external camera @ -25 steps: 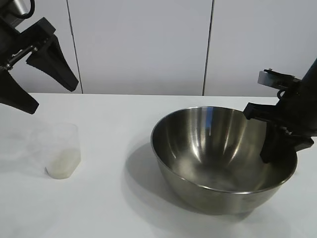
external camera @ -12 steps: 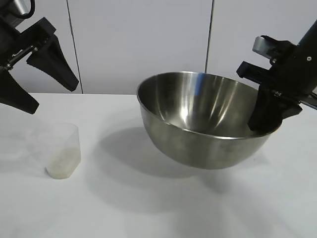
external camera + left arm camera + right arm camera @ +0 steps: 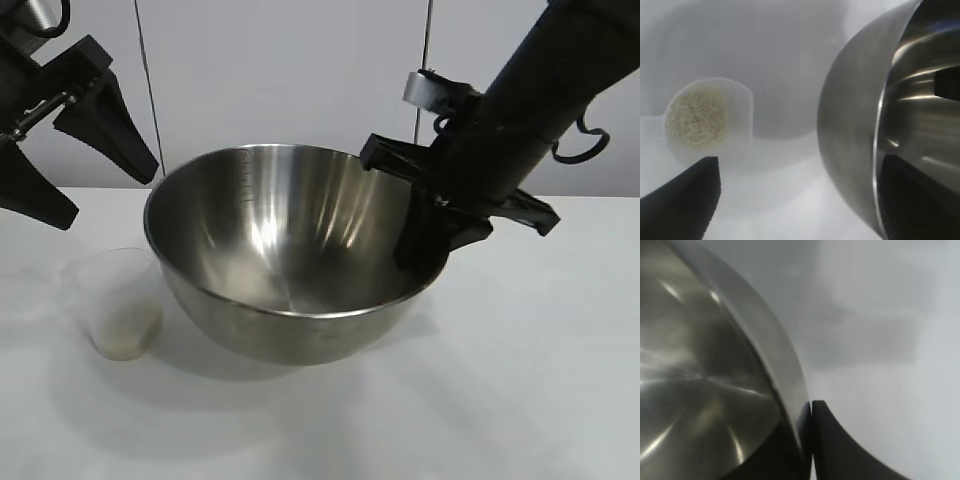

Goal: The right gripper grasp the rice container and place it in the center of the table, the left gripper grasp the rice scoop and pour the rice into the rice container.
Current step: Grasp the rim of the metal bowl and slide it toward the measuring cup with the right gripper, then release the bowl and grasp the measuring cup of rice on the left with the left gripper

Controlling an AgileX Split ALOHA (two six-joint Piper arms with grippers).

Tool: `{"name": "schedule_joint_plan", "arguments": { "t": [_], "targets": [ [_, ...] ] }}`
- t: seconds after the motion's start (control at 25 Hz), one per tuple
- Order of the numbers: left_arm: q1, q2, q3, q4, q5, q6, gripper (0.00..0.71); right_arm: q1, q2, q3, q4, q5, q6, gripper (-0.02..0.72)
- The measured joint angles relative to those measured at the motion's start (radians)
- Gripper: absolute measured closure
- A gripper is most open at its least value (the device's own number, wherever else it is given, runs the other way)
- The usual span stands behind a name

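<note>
— What do you count, left to right?

— I see one left gripper hanging at the far left with its jaws spread wide and empty, its base cut off by the frame. Below it is one rice scoop on the table, rice in its bottom.

— And the bowl?

— One rice container, tilted, just beside the scoop. My right gripper is clenched on its right rim — the inner finger is half hidden.
</note>
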Motion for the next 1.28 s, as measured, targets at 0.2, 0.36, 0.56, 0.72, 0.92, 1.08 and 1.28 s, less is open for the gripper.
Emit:
{"name": "schedule_joint_plan", "arguments": {
  "t": [0.2,0.36,0.56,0.72,0.92,1.08,1.28],
  "targets": [
    [0.0,0.0,0.0,0.0,0.0,0.0,0.088,0.011,0.081,0.0,-0.012,-0.022,0.016,0.686],
    [0.0,0.0,0.0,0.0,0.0,0.0,0.088,0.011,0.103,0.0,-0.017,-0.03,0.021,0.686],
    [0.0,0.0,0.0,0.0,0.0,0.0,0.088,0.011,0.09,0.0,-0.01,-0.035,0.023,0.552],
    [0.0,0.0,0.0,0.0,0.0,0.0,0.088,0.011,0.083,-0.024,-0.012,-0.013,0.023,0.262],
    [0.0,0.0,0.0,0.0,0.0,0.0,0.088,-0.013,0.077,-0.137,-0.065,0.137,0.024,0.178],
    [0.0,0.0,0.0,0.0,0.0,0.0,0.088,-0.078,0.039,-0.254,-0.204,0.227,0.056,0.176],
    [0.0,0.0,0.0,0.0,0.0,0.0,0.088,-0.176,-0.04,-0.355,-0.449,0.196,0.117,0.174]
  ]
}}
